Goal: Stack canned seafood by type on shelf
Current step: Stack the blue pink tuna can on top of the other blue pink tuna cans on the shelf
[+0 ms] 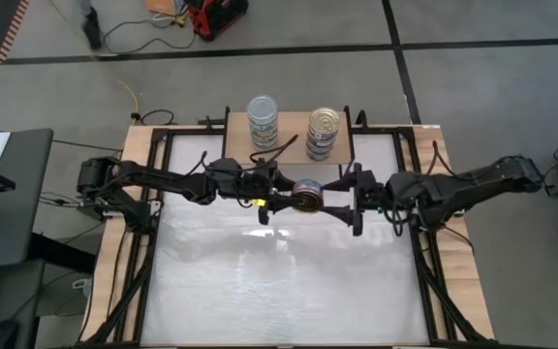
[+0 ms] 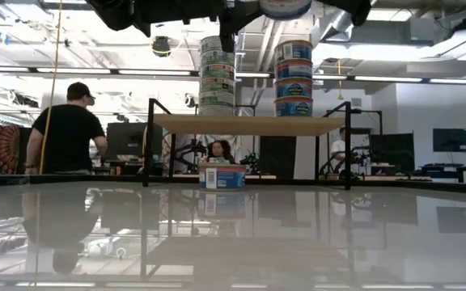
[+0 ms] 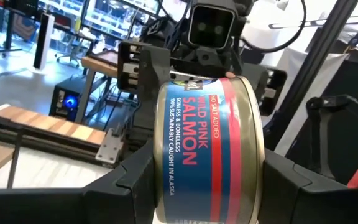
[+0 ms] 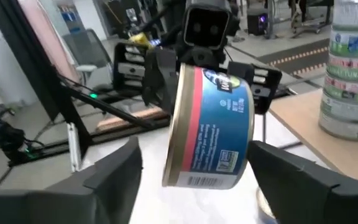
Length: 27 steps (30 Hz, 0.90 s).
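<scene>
Left gripper fingers clamp a blue salmon tin held above the desk; right gripper fingers stand apart just beside it, before the shelf bearing two tin stacks.

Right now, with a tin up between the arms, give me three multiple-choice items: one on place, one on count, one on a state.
1. Where is the salmon tin?
A. on the shelf
B. in the air between both arms
C. under the shelf

2. How many stacks of tins stand on the shelf?
A. one
B. two
C. four

3. How is the right tool?
A. open
B. shut on the tin
C. out of view

Answers:
1. B: the left tool grips it in mid-air.
2. B: the high view shows two.
3. A: its fingers stand clear on either side of the tin.
</scene>
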Available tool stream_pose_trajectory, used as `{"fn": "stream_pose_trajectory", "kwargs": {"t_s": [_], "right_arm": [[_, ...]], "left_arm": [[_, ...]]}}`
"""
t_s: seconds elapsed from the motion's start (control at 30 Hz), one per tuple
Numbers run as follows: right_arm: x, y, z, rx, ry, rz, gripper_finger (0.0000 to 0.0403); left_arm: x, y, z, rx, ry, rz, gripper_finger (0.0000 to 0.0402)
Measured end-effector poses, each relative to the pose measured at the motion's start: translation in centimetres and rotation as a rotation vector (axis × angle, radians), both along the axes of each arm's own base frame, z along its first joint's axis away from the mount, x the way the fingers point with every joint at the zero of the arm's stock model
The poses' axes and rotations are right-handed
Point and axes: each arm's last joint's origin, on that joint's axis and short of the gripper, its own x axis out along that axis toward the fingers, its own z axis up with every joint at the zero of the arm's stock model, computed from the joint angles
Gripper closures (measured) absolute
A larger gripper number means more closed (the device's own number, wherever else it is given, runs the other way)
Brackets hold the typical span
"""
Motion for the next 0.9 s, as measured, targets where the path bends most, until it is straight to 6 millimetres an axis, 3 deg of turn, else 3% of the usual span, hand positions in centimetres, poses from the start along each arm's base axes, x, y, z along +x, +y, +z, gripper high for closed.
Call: {"fn": "stream_pose_trajectory", "kwargs": {"t_s": [0.17,0.3,0.73,0.9], "right_arm": [[0.2,-0.5,0.0,0.007,-0.006,-0.01,0.0024],[0.3,-0.9,0.2,0.043,-0.031,-0.006,0.0019],[2.6,-1.9,-1.1,0.087,-0.011,0.026,0.0119],[2.5,-1.9,-1.0,0.075,-0.014,0.028,0.0155]], "left_arm": [[0.0,0.0,-0.1,0.004,-0.002,0.007,0.021],[0.0,0.0,0.0,0.008,-0.011,0.01,0.0212],[0.0,0.1,0.1,0.006,-0.014,0.025,0.0208],[0.1,0.1,0.0,0.006,-0.004,0.024,0.0207]]}}
